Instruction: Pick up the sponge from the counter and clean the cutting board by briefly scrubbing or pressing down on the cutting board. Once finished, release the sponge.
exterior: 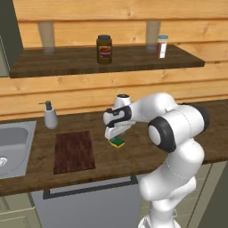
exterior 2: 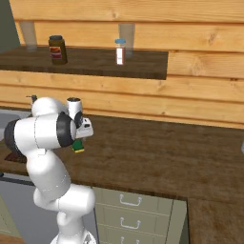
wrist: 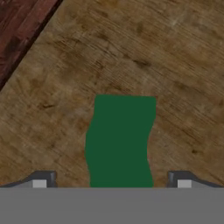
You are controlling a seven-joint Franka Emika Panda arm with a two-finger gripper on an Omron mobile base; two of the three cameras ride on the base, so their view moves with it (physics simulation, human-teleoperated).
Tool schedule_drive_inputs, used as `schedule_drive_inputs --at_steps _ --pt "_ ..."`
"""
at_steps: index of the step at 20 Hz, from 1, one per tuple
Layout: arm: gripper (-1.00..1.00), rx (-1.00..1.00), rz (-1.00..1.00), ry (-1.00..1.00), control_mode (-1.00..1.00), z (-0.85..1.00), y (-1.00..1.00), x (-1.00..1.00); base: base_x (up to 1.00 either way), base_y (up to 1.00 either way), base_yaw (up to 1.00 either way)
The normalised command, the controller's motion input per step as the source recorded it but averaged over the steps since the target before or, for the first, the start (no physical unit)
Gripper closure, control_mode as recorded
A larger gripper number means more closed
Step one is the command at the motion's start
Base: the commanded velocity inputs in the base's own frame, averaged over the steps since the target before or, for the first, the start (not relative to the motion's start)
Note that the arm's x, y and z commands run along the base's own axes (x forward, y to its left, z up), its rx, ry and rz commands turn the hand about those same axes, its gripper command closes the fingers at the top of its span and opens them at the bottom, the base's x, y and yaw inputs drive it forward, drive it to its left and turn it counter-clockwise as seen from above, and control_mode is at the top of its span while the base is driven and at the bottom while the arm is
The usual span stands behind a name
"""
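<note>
Between open jaws, sponge [wrist: 120,140], on counter [wrist: 183,65]

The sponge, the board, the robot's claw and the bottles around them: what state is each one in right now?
sponge: flat on the counter, green side up, between the open fingers, not gripped.
gripper: open, straddling the sponge.
cutting board: flat, bare, apart from the sponge.
soap dispenser: upright by the sink.
dark jar: upright on the shelf, lid on.
small bottle: upright, capped.

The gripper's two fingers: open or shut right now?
Open: the gripper fingertips stand wide apart, either side of the sponge.
</note>
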Motion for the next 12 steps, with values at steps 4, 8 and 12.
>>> schedule_drive_inputs --at_steps 4,8,12 --pt "-1.0 0.0 0.04 0.0 -1.0 -0.23 0.0 0.08 0.0 0.0 0.0" --pt "-1.0 0.0 0.03 0.0 -1.0 -0.28 0.05 0.08 0.0 0.0 0.0" --pt "-1.0 0.0 0.03 0.0 -1.0 -0.27 0.08 0.07 0.0 0.0 0.0"
